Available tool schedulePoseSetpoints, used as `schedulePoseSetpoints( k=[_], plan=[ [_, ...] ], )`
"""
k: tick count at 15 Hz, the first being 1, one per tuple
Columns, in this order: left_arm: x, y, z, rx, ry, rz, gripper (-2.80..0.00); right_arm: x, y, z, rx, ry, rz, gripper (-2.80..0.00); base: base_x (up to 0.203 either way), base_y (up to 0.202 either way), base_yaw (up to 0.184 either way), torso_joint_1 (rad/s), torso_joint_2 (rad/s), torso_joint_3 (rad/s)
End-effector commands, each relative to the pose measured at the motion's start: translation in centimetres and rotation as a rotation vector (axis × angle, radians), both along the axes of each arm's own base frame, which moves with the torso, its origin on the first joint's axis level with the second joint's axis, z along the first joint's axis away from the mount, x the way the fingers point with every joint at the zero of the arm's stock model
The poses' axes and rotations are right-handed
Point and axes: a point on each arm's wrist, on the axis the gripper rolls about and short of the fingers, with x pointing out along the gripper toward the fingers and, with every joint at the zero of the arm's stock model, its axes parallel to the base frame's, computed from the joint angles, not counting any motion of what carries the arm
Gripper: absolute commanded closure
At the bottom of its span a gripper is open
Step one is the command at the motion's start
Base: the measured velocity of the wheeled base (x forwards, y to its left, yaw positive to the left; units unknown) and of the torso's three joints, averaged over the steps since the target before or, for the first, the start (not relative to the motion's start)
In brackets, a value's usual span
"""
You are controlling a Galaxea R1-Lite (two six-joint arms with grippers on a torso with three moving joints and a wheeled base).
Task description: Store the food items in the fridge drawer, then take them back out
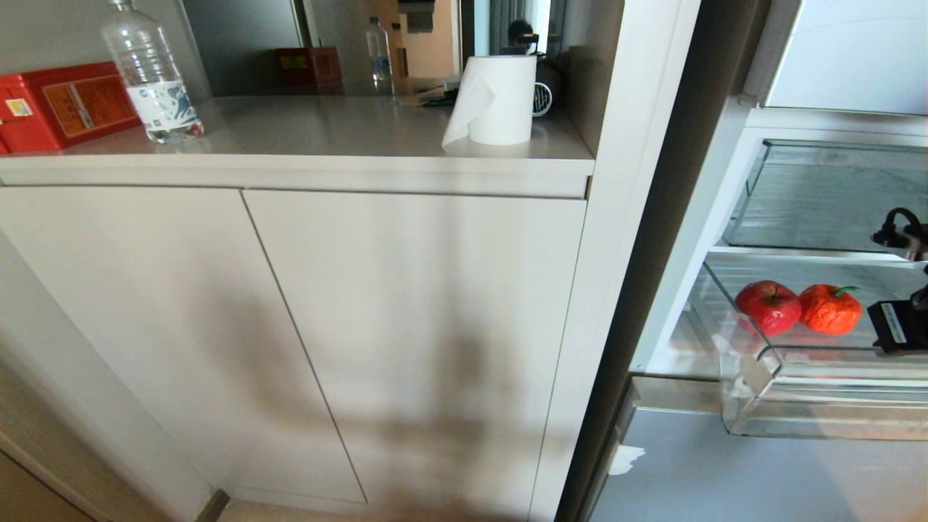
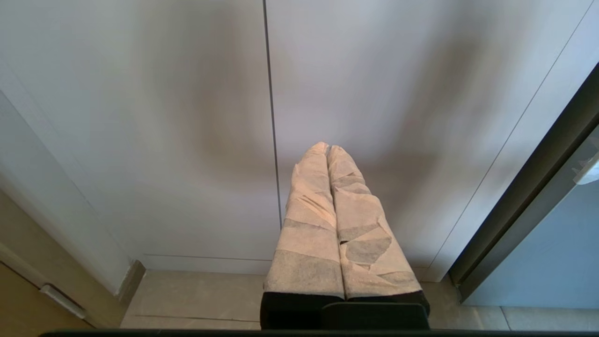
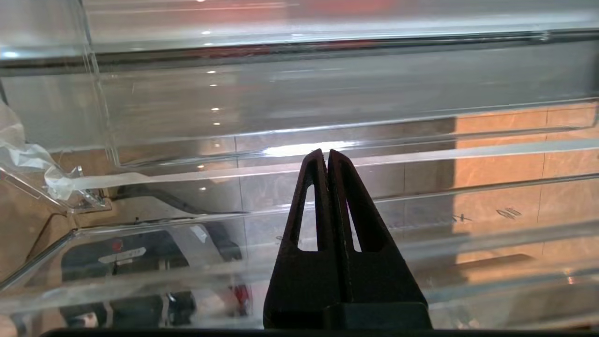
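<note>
The left gripper (image 2: 327,149) hangs low before the pale cabinet doors (image 1: 290,326), its taped fingers (image 2: 309,224) pressed together around nothing. In the head view the cabinet fills the near field from seven to twelve o'clock.

Toward four o'clock, the fridge drawer (image 1: 754,377) stands pulled out, its stepped clear front lip nearest. The right gripper (image 3: 327,154) is at this clear plastic, its black fingers (image 3: 348,210) closed tip to tip and empty; only a dark part of that arm shows at three o'clock, just beside the fruit.

On the ribbed floor lie the bumpy red-orange fruit (image 1: 830,309) and, touching it on the nine o'clock side, a smooth red apple (image 1: 768,306).

Farther, at eleven o'clock, the countertop (image 1: 326,138) holds a paper towel roll (image 1: 500,101), a water bottle (image 1: 151,72) and a red box (image 1: 65,105).
</note>
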Motion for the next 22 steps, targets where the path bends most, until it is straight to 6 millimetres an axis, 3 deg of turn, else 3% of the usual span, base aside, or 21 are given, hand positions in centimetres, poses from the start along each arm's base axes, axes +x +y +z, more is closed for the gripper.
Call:
schedulePoseSetpoints(
  k=[1, 8, 11, 14, 19, 22],
  plan=[
    [0.0, 0.0, 0.0, 0.0, 0.001, 0.0, 0.0, -1.2, 0.1, 0.7, -0.007, -0.017, -0.006, 0.0, 0.0, 0.0, 0.0, 0.0, 0.0, 0.0],
    [0.0, 0.0, 0.0, 0.0, 0.001, 0.0, 0.0, -4.9, 1.0, 1.2, -0.019, -0.032, -0.005, 0.0, 0.0, 0.0, 0.0, 0.0, 0.0, 0.0],
    [0.0, 0.0, 0.0, 0.001, 0.001, 0.0, 0.0, -5.6, 1.1, 1.3, -0.001, -0.049, -0.001, 0.0, 0.0, 0.0, 0.0, 0.0, 0.0, 0.0],
    [0.0, 0.0, 0.0, 0.0, 0.001, 0.0, 0.0, -4.2, 1.1, 1.8, 0.077, -0.137, 0.065, 0.0, 0.0, 0.0, 0.0, 0.0, 0.0, 0.0],
    [0.0, 0.0, 0.0, 0.0, 0.001, 0.0, 0.0, 0.4, 0.7, 0.0, 0.111, -0.167, 0.107, 0.0, 0.0, 0.0, 0.0, 0.0, 0.0, 0.0],
    [0.0, 0.0, 0.0, 0.0, 0.001, 0.0, 0.0, 1.6, 0.5, -0.7, 0.142, -0.204, 0.111, 0.0, 0.0, 0.0, 0.0, 0.0, 0.0, 0.0]
  ],
)
